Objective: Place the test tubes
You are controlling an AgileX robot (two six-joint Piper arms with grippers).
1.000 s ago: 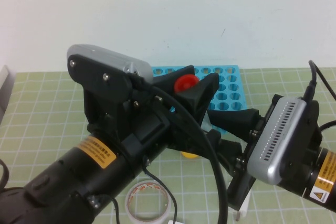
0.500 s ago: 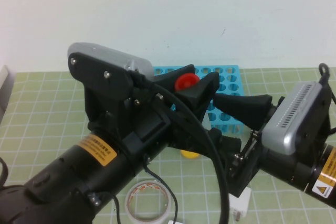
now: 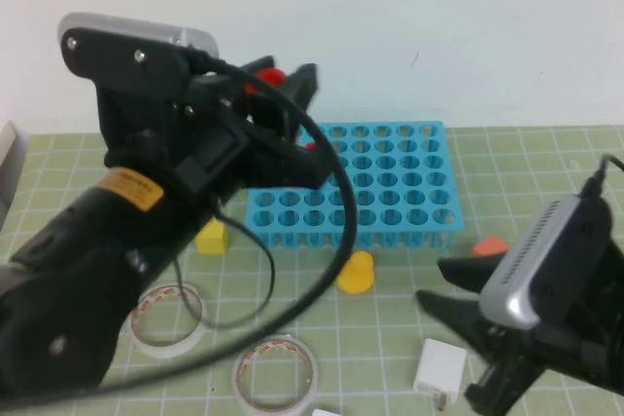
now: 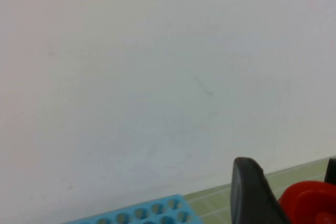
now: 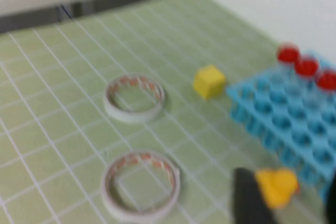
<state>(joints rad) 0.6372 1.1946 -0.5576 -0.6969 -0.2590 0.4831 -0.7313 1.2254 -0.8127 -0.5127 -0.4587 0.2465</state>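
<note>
Left end effector [image 3: 285, 80] is clamped on a red-capped test tube [image 3: 270, 75], raised over the far-left corner of the blue tube rack [image 3: 390, 192], which sits toward the table's [image 3: 546, 192] far edge. Right end effector [image 3: 450, 291] is spread wide and empty, low by the near-right corner. Three capped tubes [image 5: 306, 66] stand in the rack. The held one is not yet seated, and most wells are vacant.
</note>
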